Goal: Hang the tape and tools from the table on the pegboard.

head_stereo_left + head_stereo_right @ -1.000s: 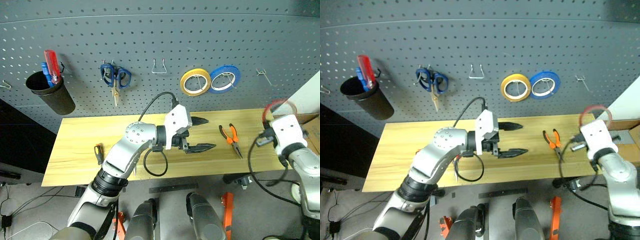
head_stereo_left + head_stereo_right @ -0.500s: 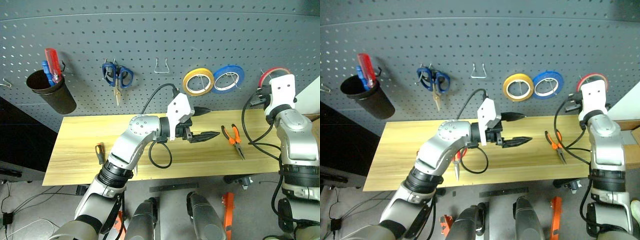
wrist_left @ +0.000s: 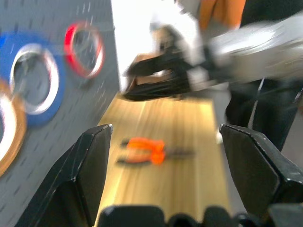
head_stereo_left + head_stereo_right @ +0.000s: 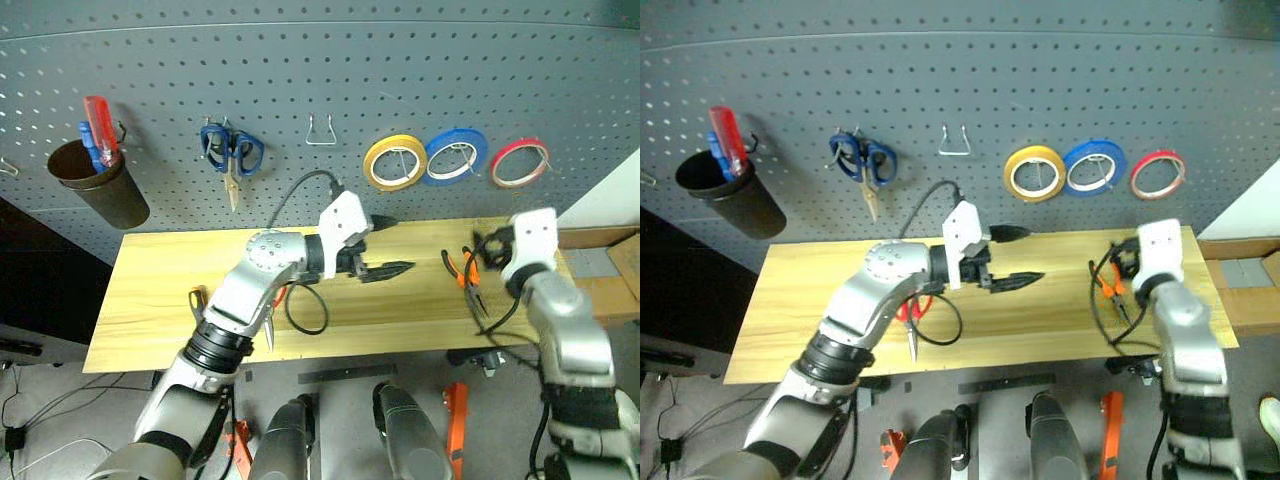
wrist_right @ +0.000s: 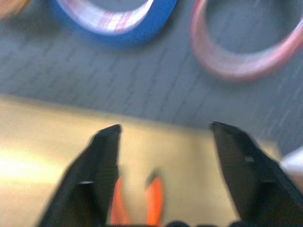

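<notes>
Two black-fingered hands are seen spread and empty: right hand (image 4: 482, 250) above orange-and-black-handled pliers (image 4: 466, 274), left hand (image 4: 385, 247) well left of them; thin red tape ring (image 4: 519, 163) is hung above them.

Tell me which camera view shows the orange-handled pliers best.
The left eye view: the pliers lie whole on the table, beside the right gripper. The right eye view shows them partly behind that gripper. The left wrist view shows them whole but blurred; the right wrist view catches just the handles.

Silver-grey arms, white wrists, black cables, black-fingered left hand (image 4: 385, 246).
</notes>
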